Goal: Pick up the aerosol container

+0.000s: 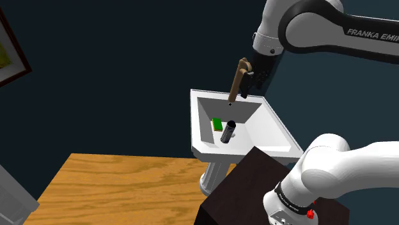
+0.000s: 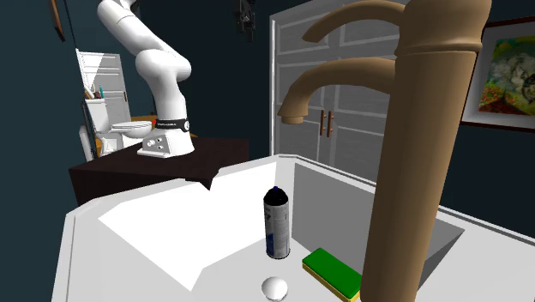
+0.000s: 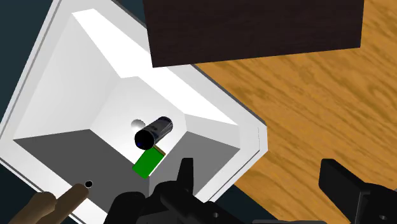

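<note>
Shoulder view: my pincer [image 1: 250, 91] hangs high over the white sink [image 1: 276, 133], showing just beside the brown tap [image 1: 238, 80]. The spray can [image 1: 228, 131] sits down in the bowl, well below me, with a green sponge [image 1: 218, 123] just beside it. My dark stand [image 1: 256, 182] is next to the sink, and a wooden floor [image 1: 128, 185] spreads under both.

Second exterior view, taken from low at the rim beside the tap: the spray can [image 2: 276, 223] stands upright on the bottom of the bowl, dark cap on top. The sponge lies flat near its foot (close, though I cannot tell whether they touch), and a small white drain plug [image 2: 274, 287] sits just in front of it.

Wrist view: I look nearly straight down on the cap of the spray can [image 3: 153, 132]. My two fingers [image 3: 343, 184] stand wide apart with nothing between them, so the pincer [image 3: 261, 172] grips nothing. The can is ahead of my fingertips, not between them.

As I judge it, the job has hardly begun: I am roughly above the sink, no more. What is left is to line up over the can, go down into the bowl clear of the tap, close on the can's body and lift it out.
</note>
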### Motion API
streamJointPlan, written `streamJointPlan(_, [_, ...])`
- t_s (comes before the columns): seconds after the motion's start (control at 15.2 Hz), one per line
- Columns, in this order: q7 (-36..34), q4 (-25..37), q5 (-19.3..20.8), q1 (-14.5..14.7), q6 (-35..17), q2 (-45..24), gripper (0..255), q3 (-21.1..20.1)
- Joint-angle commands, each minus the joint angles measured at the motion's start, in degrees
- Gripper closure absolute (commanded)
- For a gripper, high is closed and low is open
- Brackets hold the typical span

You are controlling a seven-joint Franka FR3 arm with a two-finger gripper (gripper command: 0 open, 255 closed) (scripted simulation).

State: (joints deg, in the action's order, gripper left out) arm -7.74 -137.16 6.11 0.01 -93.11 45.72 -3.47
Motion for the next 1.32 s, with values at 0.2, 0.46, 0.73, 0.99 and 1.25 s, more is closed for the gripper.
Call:
streamJointPlan(0.2, [1.82,-6.11,1.84,-0.75,-6.3,1.48,0,2.25])
streamJointPlan(0.46, [4.2,-13.25,4.63,-2.21,-15.27,1.98,0,5.53])
streamJointPlan(0.73, [6.52,-19.08,7.8,-4.19,-25.13,0.36,0,9.18])
streamJointPlan(0.99, [8.77,-23.34,11.25,-6.55,-36.1,-3.9,0,13.1])
streamJointPlan(1.25, [10.89,-25.69,14.71,-8.9,-48.17,-11.14,0,17.18])
